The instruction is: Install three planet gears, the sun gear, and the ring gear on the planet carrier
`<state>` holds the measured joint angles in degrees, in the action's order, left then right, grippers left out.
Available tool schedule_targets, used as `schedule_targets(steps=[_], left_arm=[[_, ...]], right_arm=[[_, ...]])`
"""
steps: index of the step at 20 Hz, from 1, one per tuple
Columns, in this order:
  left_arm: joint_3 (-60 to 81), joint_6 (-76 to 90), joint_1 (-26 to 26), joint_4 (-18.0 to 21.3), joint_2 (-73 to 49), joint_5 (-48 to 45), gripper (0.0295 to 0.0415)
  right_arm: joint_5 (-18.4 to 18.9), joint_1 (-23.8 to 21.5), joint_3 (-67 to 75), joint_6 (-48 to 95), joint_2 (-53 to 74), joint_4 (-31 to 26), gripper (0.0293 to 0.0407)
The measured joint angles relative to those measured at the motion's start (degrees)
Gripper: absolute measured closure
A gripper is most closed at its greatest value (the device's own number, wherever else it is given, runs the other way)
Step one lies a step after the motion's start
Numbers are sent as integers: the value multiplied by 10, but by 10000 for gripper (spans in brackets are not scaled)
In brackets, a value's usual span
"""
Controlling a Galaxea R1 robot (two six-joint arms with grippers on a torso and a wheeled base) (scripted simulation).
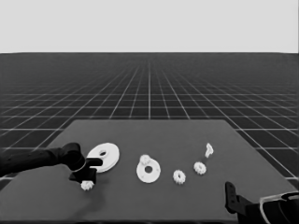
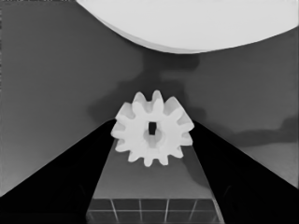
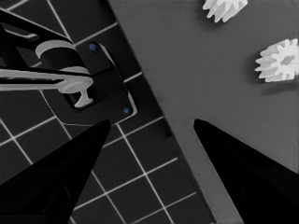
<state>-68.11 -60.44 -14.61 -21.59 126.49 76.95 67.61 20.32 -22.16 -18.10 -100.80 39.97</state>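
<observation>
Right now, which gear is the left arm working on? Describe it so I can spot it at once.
Start at the larger round part at the table's left. Just in front of it, the left end effector stands over a gear, its fingers either side. The other three gears lie farther right, one on the smaller round part, with no arm near.

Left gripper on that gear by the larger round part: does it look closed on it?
Yes. The left gripper is closed with the gear between its fingers, and nothing else lies between them. The larger round part lies beyond the gear, apart from it.
</observation>
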Motion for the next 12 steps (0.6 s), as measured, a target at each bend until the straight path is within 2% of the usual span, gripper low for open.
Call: schedule_targets(steps=[2,4,6,12], left_arm=[[0,0,0,0,0,0,398],[63,-17,80,67,-30,50,398],[75,-20,114,96,-36,66,398],[78,-21,132,111,-38,74,398]], right_arm=[[0,0,0,0,0,0,315],[0,0,0,0,0,0,315],[0,0,0,0,0,0,315],[0,0,0,0,0,0,315]])
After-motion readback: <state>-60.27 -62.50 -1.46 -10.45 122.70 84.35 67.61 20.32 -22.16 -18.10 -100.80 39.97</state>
